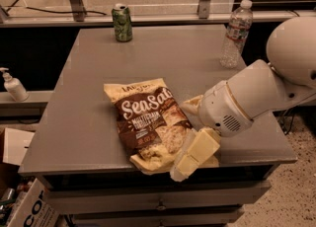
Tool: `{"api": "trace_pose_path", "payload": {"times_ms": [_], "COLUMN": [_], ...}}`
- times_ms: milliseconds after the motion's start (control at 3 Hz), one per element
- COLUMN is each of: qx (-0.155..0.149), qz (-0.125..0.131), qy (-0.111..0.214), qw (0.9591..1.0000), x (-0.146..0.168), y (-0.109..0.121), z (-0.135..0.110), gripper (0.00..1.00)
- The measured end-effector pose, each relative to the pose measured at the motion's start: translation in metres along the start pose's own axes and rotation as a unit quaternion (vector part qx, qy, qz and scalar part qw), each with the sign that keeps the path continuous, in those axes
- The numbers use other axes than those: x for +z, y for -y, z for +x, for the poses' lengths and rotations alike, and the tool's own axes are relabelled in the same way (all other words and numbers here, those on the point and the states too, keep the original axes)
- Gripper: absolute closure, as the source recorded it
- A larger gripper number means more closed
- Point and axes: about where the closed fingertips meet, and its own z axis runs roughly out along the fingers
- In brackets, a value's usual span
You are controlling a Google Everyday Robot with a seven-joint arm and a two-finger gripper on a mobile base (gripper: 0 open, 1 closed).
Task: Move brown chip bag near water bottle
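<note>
The brown chip bag (148, 120) lies flat on the grey table (89, 122) near its front edge, with the dark "Sea Salt" panel facing up. My gripper (191, 130) is at the bag's right edge, low over the table. Its fingers are spread, one cream finger (197, 149) at the bag's lower right corner and the other (191, 104) by the upper right side. It holds nothing. The water bottle (236, 33) stands upright at the table's far right, well away from the bag.
A green drink can (122, 22) stands at the table's far edge, left of centre. A white pump bottle (13, 85) sits on a lower shelf at the left. A cardboard box (29, 206) is on the floor at the lower left. Drawers run below the table's front edge.
</note>
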Motion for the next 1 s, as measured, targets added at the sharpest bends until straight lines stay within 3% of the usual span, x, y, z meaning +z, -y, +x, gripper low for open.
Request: {"api": "trace_pose_path", "payload": {"times_ms": [333,1000], "qx": [0.005,0.007], "qz": [0.000,0.011], "qy": [0.004,0.009], "qw": [1.0000,0.9999], "x": [0.002,-0.008], "y": [-0.007,-0.007], "z": [0.017,0.030], "gripper": [0.17,0.65]}}
